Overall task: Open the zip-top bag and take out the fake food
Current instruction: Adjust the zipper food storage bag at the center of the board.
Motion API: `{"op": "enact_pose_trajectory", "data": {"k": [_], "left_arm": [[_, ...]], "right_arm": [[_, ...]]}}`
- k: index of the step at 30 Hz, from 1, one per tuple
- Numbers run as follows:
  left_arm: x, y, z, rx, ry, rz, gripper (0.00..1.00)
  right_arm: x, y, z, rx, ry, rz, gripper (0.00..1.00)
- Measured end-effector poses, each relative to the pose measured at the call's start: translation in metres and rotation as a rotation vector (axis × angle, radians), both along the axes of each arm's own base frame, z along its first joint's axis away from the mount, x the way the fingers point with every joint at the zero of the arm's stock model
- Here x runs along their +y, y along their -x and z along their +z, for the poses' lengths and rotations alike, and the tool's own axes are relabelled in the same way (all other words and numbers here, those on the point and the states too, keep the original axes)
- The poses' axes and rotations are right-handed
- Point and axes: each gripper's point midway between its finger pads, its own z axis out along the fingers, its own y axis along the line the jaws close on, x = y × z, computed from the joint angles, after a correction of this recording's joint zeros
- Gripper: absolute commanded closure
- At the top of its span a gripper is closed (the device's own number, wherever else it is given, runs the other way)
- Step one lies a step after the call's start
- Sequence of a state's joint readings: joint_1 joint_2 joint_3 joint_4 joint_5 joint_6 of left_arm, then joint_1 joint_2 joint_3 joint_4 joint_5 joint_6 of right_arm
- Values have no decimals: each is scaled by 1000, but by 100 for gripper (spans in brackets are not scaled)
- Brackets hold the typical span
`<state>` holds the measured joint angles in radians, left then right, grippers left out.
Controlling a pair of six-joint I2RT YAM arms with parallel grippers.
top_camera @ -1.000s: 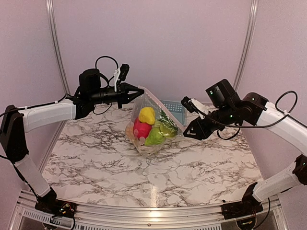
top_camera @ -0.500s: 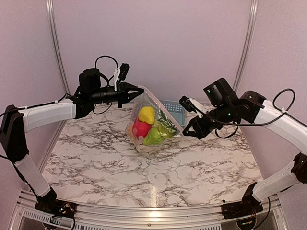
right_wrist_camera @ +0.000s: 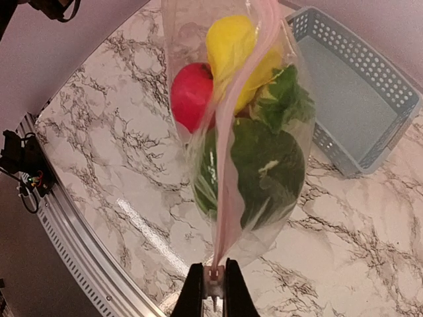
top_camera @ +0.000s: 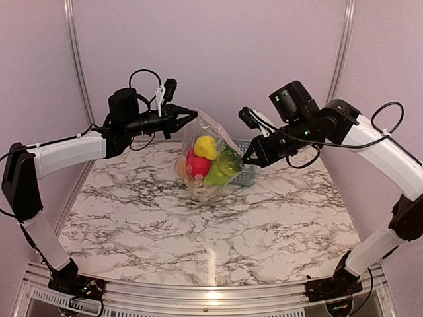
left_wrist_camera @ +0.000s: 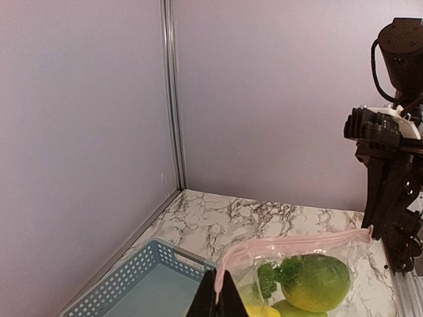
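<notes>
bag [top_camera: 201, 190]: clear, slung over the far middle of the worktop [top_camera: 198, 238], its pink zipper strip [left_wrist_camera: 291, 243] stretched between both grippers.
left gripper [top_camera: 192, 116]: clenched on one end of the strip.
right gripper [top_camera: 248, 158]: clenched on the other end.
food [top_camera: 206, 149]: yellow, red and green pieces, all inside the bag.
basket [top_camera: 248, 177]: blue, far edge, just behind the bag.

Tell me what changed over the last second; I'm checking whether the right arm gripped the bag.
The right gripper closed on the bag at its zipper corner, then moved up and inward, lifting that end. The left gripper kept its pinch on the other corner; the food stayed inside, and the basket did not move.
</notes>
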<state>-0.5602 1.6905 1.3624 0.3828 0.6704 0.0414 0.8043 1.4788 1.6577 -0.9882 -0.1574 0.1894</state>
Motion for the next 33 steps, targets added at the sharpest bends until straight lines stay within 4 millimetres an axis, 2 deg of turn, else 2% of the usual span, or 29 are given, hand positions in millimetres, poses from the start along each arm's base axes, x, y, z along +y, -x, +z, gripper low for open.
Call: {"op": "enact_pose_trajectory", "data": {"k": [3, 6, 9, 14, 19, 22, 25, 29, 31, 33], "left_arm": [[1, -1, 1, -3, 7, 10, 71], [6, 2, 2, -22, 5, 31, 60], [13, 6, 12, -65, -2, 52, 49], [23, 25, 36, -158, -38, 40, 49], [20, 42, 54, -183, -94, -28, 46], [13, 55, 45, -117, -129, -74, 43], [-3, 76, 24, -26, -176, -119, 41], [-23, 101, -1, 36, -251, -159, 47], [-26, 101, -8, 50, -279, -164, 50], [-30, 93, -16, 66, -314, -157, 54]], "right_arm": [[-1, -5, 0, -25, 50, -19, 100], [-9, -9, -11, -30, 121, -37, 100], [-16, -13, -16, -51, 172, -42, 100], [-20, -15, -12, -97, 213, -35, 100], [-6, -14, 2, -157, 225, -9, 100], [10, -15, 6, -178, 223, 7, 100], [21, -18, 5, -187, 228, 19, 100], [27, -22, 6, -205, 239, 23, 100], [29, -23, 7, -210, 240, 25, 100], [30, -23, 8, -213, 238, 27, 100]]}}
